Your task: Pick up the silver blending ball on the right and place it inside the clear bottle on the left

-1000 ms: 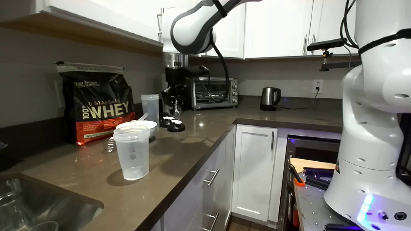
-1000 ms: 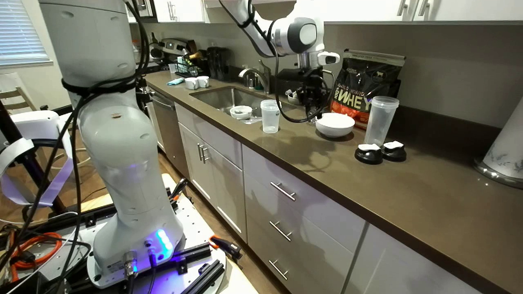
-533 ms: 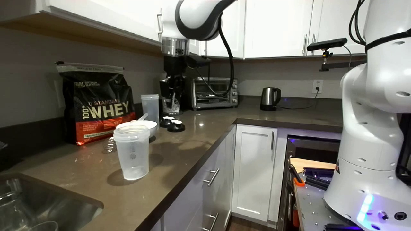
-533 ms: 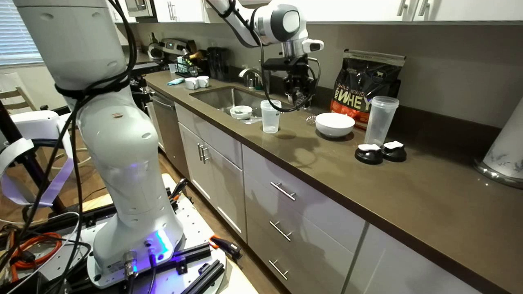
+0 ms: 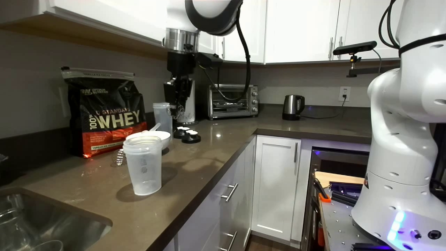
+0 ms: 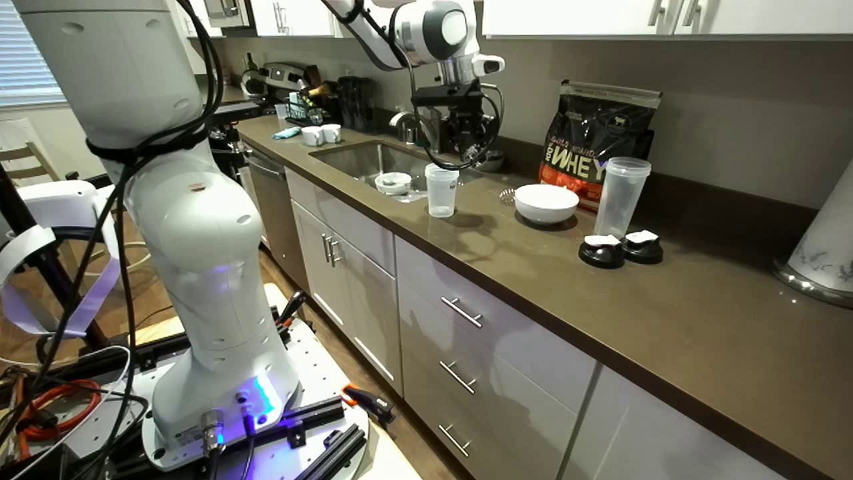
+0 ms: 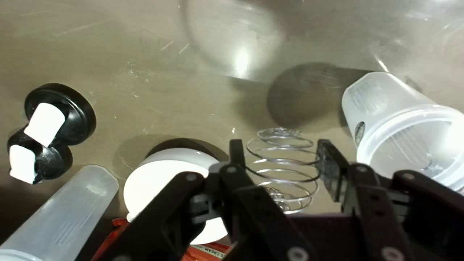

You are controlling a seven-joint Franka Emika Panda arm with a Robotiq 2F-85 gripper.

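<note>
Kitchen countertop (image 6: 666, 320) below, your pincer (image 7: 281, 151) pinches the silver blending ball (image 7: 282, 169); centre it over the clear bottle (image 7: 389, 108), right of the pincer in wrist view, before releasing

Glossy brown countertop (image 6: 666, 320) carries clear bottle (image 5: 143, 170), upright. Wire ball (image 5: 120, 157) lies just beside white bowl (image 6: 546, 203); black-and-red whey bag (image 5: 108, 115) stands near both. Taller frosted bottle (image 6: 623, 197) upright, two black caps (image 6: 602, 255) with white tops just beside it. Farther along: white cylinder (image 6: 830, 240), toaster oven (image 5: 230, 112), kettle (image 5: 290, 106).
</note>
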